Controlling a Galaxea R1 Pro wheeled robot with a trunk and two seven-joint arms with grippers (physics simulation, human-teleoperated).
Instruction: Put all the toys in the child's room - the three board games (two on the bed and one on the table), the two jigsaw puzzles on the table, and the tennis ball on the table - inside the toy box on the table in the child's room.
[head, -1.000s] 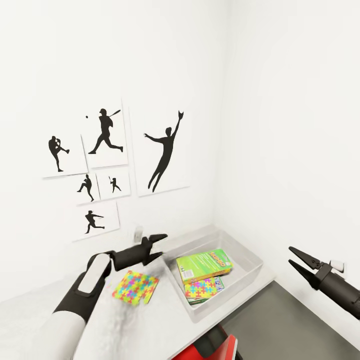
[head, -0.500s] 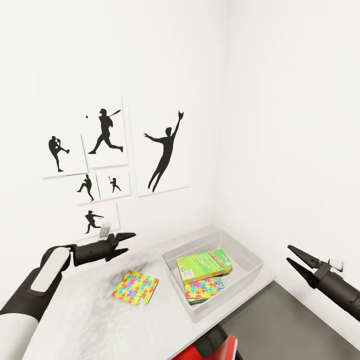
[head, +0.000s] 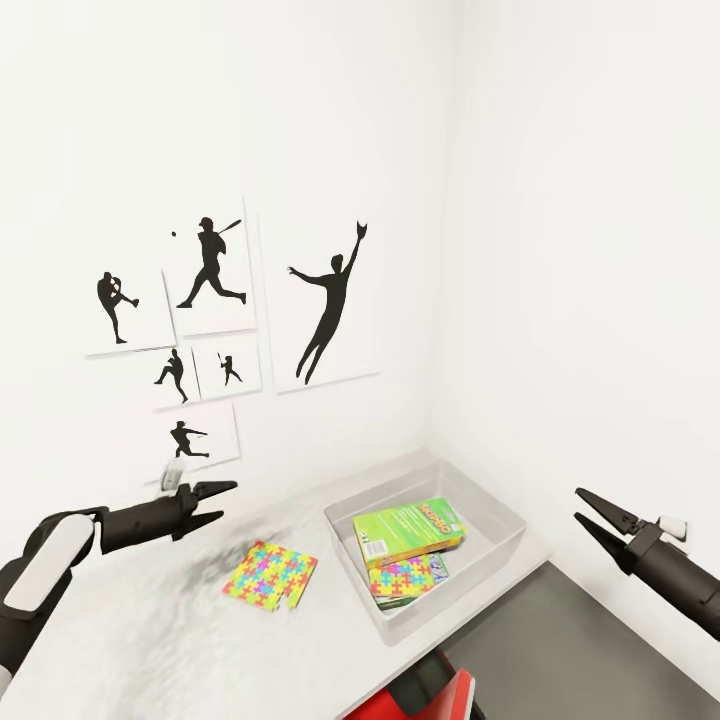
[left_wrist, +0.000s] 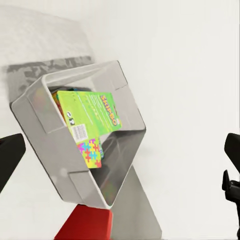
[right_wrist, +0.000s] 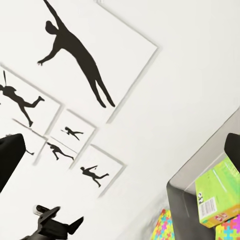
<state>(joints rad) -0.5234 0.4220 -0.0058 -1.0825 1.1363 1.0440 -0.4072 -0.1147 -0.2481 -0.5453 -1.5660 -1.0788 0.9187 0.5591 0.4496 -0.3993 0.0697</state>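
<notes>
The pale grey toy box (head: 500, 528) sits on the table's far right by the wall corner. A green board game (head: 410, 530) with orange lettering lies tilted in it, on top of a jigsaw puzzle (head: 408, 580). Another jigsaw puzzle (head: 270, 576) lies flat on the table (head: 150, 640) left of the box. My left gripper (head: 228, 500) hovers open above the table, left of and behind that puzzle, holding nothing. My right gripper (head: 580, 506) is open in the air right of the box. The left wrist view looks at the toy box (left_wrist: 45, 115), the game (left_wrist: 92, 112) and the puzzle (left_wrist: 90, 150).
Black athlete silhouette pictures (head: 325, 310) hang on the white wall behind the table. A lower dark grey cabinet top (head: 570, 620) adjoins the table at the right. Something red (head: 430, 697) stands below the table's front edge.
My left arm has drawn back to the left, away from above the puzzle on the table. The puzzle has stayed put. The right arm has hardly moved.
</notes>
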